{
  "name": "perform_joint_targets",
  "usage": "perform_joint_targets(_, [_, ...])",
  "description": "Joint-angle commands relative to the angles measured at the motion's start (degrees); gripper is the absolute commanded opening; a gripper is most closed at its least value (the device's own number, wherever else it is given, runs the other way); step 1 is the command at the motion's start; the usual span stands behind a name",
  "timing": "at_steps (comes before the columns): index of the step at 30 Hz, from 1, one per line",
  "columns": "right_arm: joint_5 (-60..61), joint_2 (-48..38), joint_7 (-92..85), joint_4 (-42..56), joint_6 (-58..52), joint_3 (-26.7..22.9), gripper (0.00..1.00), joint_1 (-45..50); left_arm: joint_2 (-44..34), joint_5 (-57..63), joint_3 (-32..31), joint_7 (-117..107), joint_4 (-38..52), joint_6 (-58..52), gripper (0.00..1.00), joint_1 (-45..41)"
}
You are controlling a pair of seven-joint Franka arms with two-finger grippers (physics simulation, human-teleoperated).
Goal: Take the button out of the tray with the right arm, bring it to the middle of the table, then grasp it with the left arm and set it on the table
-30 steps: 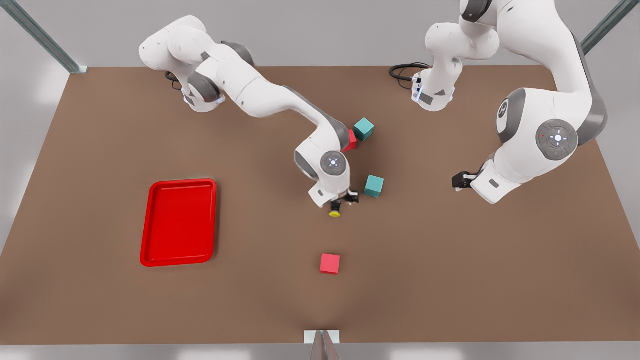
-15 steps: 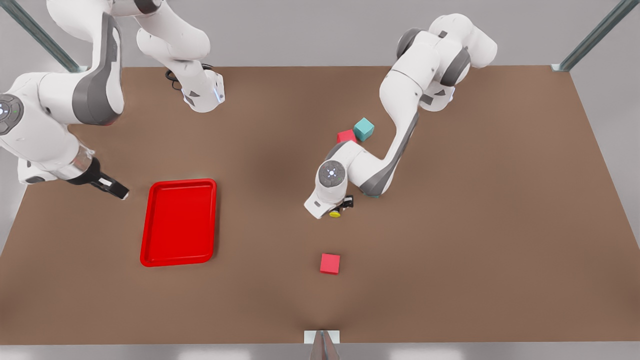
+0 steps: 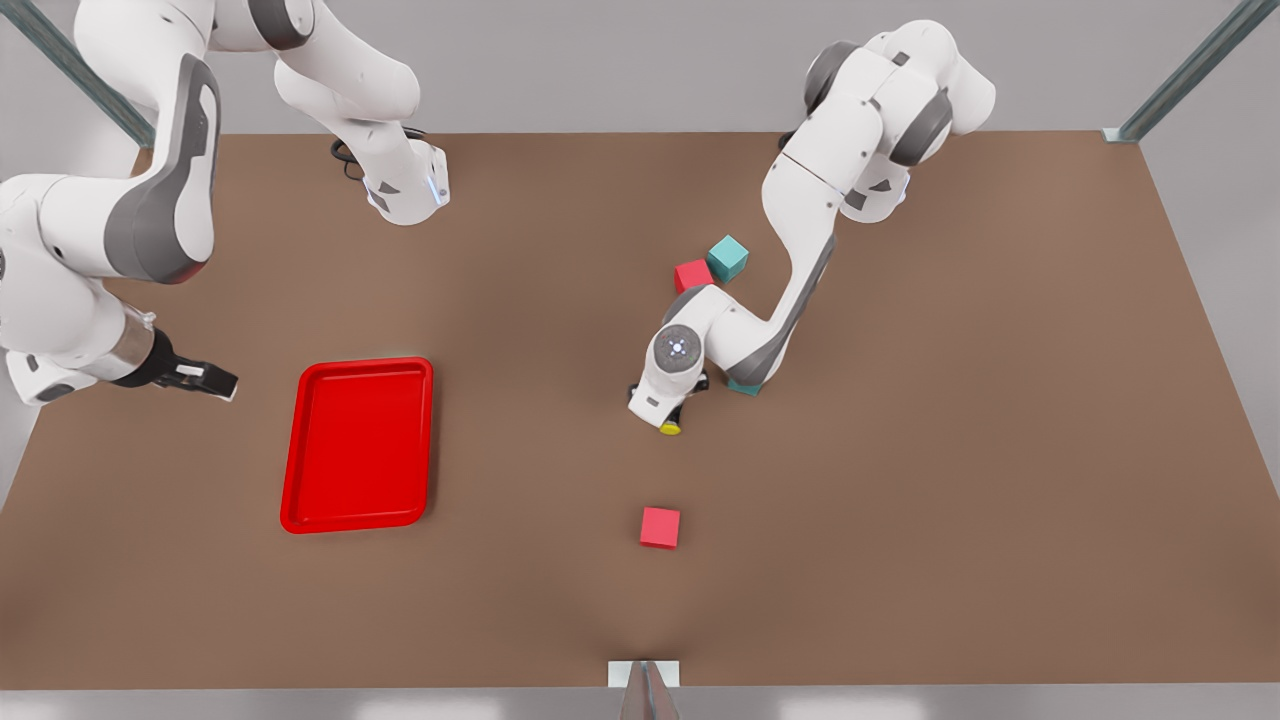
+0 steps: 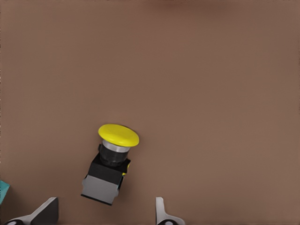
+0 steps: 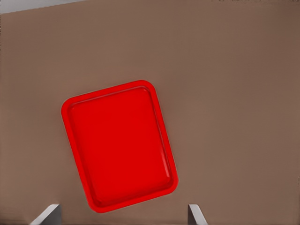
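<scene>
No readable text, labels, brands or numbers anywhere. Tray (image 3: 358, 445), button (image 4: 111, 164), cubes, surface (image 3: 900, 500) all plain, unmarked. Arm joints carry small light marks, no legible characters.

In the front view the left arm's wrist covers the left pincer (image 3: 668, 408), so how its fingers stand is hidden there; the button (image 3: 670, 428) peeps out beneath as a yellow spot, its body too small to make out. A teal cube (image 3: 742, 386) is mostly hidden behind the forearm. In the left wrist view, both fingertips (image 4: 47, 212) show at the frame's edge, and a teal sliver (image 4: 3, 191) at the border is probably that cube.
</scene>
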Motion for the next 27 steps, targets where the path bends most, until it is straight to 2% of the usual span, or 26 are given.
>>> perform_joint_targets(1, [-0.25,-0.09,-12.76,0.03,-0.39,0.0,1.0,-0.49,-0.21,1.91,0.03,8.71,0.07,0.55,1.0,0.04])
perform_joint_targets(14, [-0.07,0.18,-13.02,-0.41,-1.44,-0.09,1.0,-0.49,3.31,1.91,-0.32,23.3,1.39,4.68,1.0,0.4])
perform_joint_targets(22, [0.19,1.23,-12.67,0.03,-2.06,-0.09,1.0,-0.31,4.19,1.65,-0.32,23.74,1.48,5.21,1.0,1.01])
perform_joint_targets(23, [0.19,1.23,-12.85,-0.05,-2.23,-0.09,1.0,-0.4,4.19,1.65,-0.32,23.92,1.48,5.21,0.98,1.1])
perform_joint_targets(24, [0.01,1.23,-12.94,-0.14,-2.23,-0.09,1.0,-0.4,4.19,1.65,-0.32,24.09,1.48,5.12,0.85,1.1])
perform_joint_targets(25, [-0.16,1.23,-12.94,-0.05,-2.23,-0.09,1.0,-0.4,4.19,1.56,-0.24,24.09,1.48,5.12,0.78,1.1])
perform_joint_targets(27, [-0.16,1.23,-12.94,-0.14,-2.23,-0.09,1.0,-0.49,4.19,1.56,-0.24,23.92,1.48,5.12,0.74,1.1])
